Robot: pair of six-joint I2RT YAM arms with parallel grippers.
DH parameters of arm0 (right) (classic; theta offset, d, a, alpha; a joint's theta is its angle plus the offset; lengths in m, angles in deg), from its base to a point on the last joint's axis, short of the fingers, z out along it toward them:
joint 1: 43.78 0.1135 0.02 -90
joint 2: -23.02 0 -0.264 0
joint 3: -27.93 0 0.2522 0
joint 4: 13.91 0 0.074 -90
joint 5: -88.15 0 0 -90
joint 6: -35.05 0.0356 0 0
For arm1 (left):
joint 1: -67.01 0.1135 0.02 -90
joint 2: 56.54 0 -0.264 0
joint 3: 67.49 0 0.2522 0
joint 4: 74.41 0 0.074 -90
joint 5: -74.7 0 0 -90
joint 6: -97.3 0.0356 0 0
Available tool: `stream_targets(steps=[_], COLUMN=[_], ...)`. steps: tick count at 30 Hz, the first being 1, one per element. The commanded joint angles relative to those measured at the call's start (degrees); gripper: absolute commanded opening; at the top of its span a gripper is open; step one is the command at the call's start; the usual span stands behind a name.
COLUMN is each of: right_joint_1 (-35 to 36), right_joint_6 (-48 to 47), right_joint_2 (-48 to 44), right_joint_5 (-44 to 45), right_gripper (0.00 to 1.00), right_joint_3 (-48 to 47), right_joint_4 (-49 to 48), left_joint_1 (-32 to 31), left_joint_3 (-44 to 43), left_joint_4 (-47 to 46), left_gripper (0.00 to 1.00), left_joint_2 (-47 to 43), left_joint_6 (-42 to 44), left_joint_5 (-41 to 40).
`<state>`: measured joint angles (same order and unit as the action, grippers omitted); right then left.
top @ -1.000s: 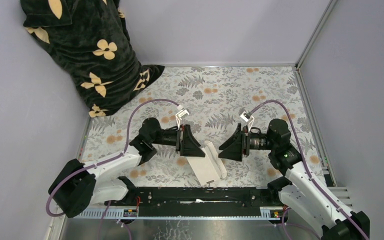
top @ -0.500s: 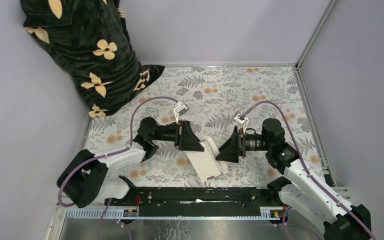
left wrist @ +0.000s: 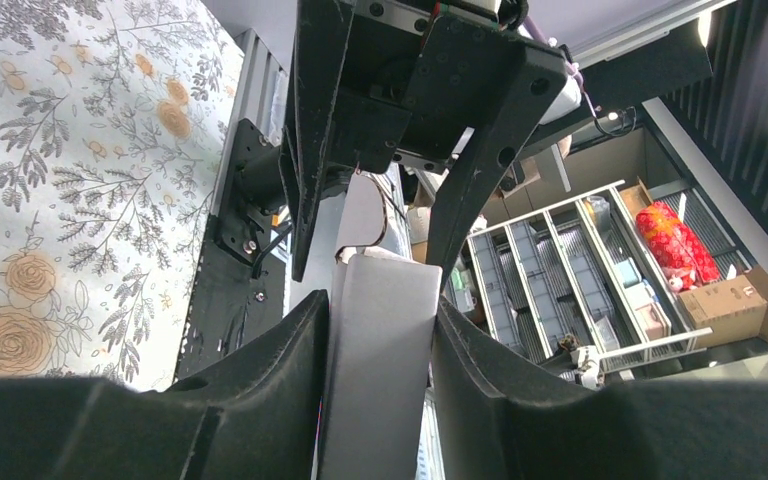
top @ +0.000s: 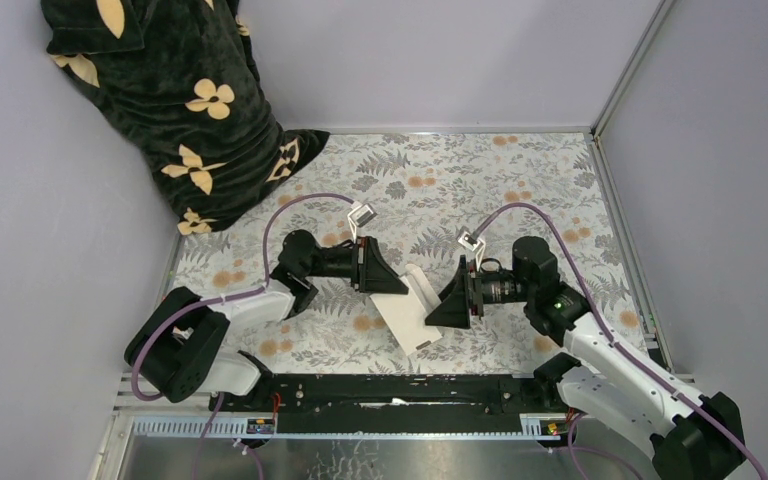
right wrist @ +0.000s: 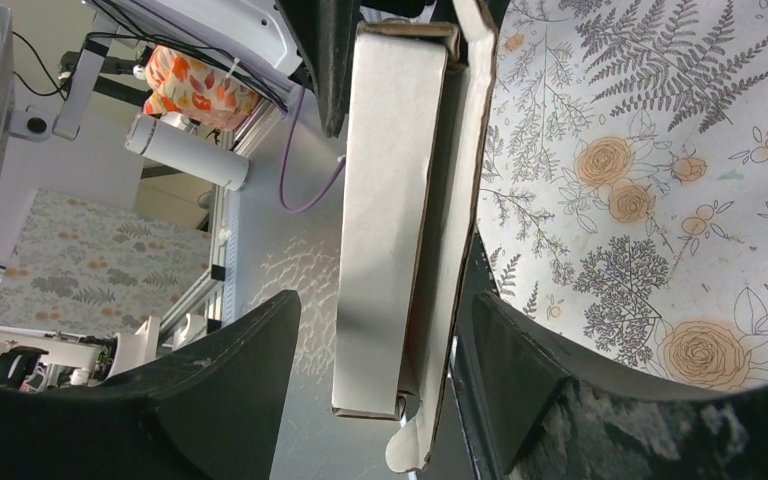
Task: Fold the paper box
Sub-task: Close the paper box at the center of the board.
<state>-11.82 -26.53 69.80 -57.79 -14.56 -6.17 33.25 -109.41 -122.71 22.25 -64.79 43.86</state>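
The paper box is a white, partly folded cardboard piece held tilted above the floral cloth between the two arms. My left gripper comes in from the left and is shut on it. In the left wrist view both black fingers press the sides of the box, around the left gripper. My right gripper faces it from the right and stands open. In the right wrist view the box lies between the jaws of the right gripper: a gap shows at the left finger, and a loose flap lies against the right one.
A black blanket with yellow flowers is heaped in the back left corner. Grey walls close the back and both sides. The black base rail runs along the near edge, and the floral cloth covers the table.
The right gripper has moved left, closing in around the box. The left arm has shifted and the box has gone slightly up and left with it.
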Motion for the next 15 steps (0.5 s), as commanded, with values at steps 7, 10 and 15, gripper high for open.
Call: stream_targets(steps=[7,10,15], right_joint_1=[1.83,1.97,2.03], right_joint_6=[-1.84,-1.82,-1.75], right_joint_2=[2.50,3.14,4.37], right_joint_5=[0.79,0.56,0.17], right_gripper=[0.64,0.53,0.33], right_joint_3=[-2.12,-2.22,-2.52], right_joint_4=[-1.63,-2.14,-2.72], left_joint_1=[2.20,2.30,2.62], left_joint_3=[-0.92,-0.72,-0.21], left_joint_4=[-3.37,-4.19,-4.21], left_gripper=[0.46,0.46,0.46], left_joint_2=[1.11,1.69,1.86], left_joint_6=[-0.86,-1.20,-0.97], left_joint_5=[-0.97,-0.89,-0.82])
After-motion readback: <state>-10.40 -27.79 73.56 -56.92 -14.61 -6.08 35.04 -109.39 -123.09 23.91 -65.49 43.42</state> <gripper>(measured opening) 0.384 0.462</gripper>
